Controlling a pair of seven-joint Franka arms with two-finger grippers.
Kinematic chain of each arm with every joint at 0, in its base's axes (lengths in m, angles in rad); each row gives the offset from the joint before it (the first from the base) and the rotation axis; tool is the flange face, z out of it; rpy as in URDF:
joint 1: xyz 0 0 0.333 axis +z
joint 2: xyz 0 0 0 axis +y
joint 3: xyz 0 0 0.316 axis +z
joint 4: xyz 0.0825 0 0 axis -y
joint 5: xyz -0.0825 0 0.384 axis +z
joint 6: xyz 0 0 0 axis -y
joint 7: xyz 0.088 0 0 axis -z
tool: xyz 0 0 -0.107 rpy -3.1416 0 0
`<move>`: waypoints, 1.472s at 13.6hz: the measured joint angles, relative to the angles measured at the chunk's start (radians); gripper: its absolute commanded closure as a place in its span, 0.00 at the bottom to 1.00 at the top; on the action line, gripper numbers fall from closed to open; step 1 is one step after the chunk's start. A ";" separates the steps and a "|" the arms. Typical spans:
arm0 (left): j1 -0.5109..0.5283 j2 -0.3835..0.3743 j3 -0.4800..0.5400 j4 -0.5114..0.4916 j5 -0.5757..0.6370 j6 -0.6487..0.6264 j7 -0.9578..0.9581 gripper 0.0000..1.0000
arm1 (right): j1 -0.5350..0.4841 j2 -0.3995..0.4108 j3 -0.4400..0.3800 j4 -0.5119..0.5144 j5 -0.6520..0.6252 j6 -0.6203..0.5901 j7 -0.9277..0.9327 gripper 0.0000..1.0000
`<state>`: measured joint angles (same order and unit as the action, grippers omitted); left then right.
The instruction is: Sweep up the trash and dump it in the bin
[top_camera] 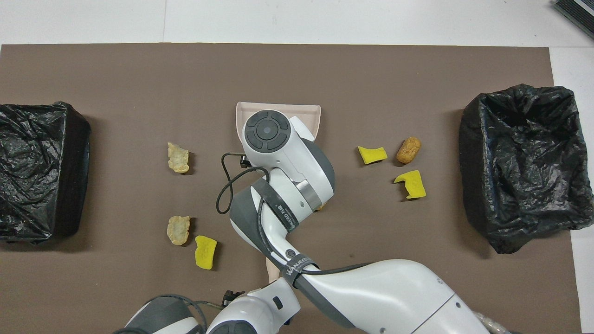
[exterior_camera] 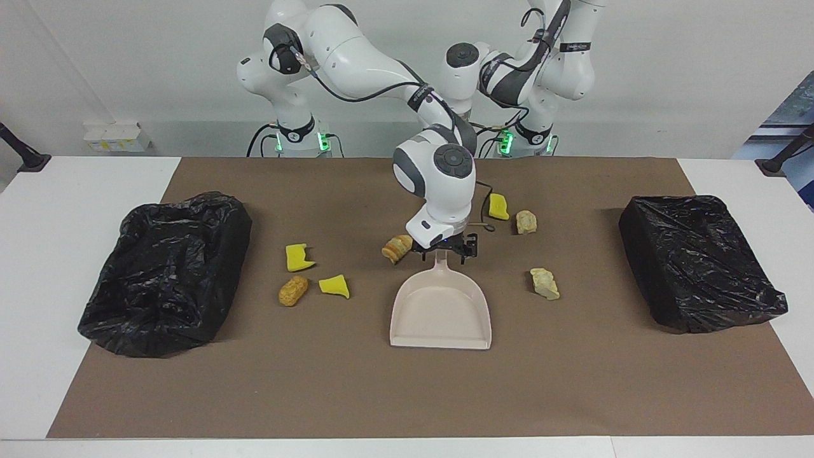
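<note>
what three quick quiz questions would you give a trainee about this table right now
1. True or false: the dustpan already holds some of the trash bits.
2. How many trash bits lie on the brown mat? A five, B seven, C nine.
3. Which arm's gripper is down at the pan end of the dustpan's handle?

Key: 1 false, the pan is empty. 2 B. 3 the right gripper; the left arm is by the handle's other end.
</note>
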<state>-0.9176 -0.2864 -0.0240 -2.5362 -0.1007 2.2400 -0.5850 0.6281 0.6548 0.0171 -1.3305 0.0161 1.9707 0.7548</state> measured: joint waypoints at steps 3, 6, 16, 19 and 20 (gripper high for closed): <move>0.000 0.005 0.001 -0.001 0.000 0.010 -0.010 0.00 | 0.002 -0.002 0.003 0.000 0.001 -0.035 -0.021 0.79; -0.006 0.036 0.001 -0.002 0.000 0.039 -0.028 0.00 | -0.001 -0.005 0.008 0.001 0.030 -0.048 -0.021 1.00; -0.046 0.066 -0.001 -0.002 -0.039 0.060 -0.118 0.66 | -0.212 -0.150 0.006 0.016 0.084 -0.204 -0.420 1.00; -0.045 0.067 0.007 -0.002 -0.050 0.060 -0.119 1.00 | -0.279 -0.177 0.006 0.014 0.084 -0.249 -0.594 1.00; -0.045 0.069 0.009 -0.002 -0.050 0.059 -0.120 1.00 | -0.289 -0.178 0.006 0.010 0.084 -0.254 -0.663 1.00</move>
<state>-0.9622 -0.2178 -0.0147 -2.5377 -0.1506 2.2991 -0.7052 0.3395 0.4769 0.0229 -1.3208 0.1001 1.7168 0.0919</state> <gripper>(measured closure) 0.736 0.683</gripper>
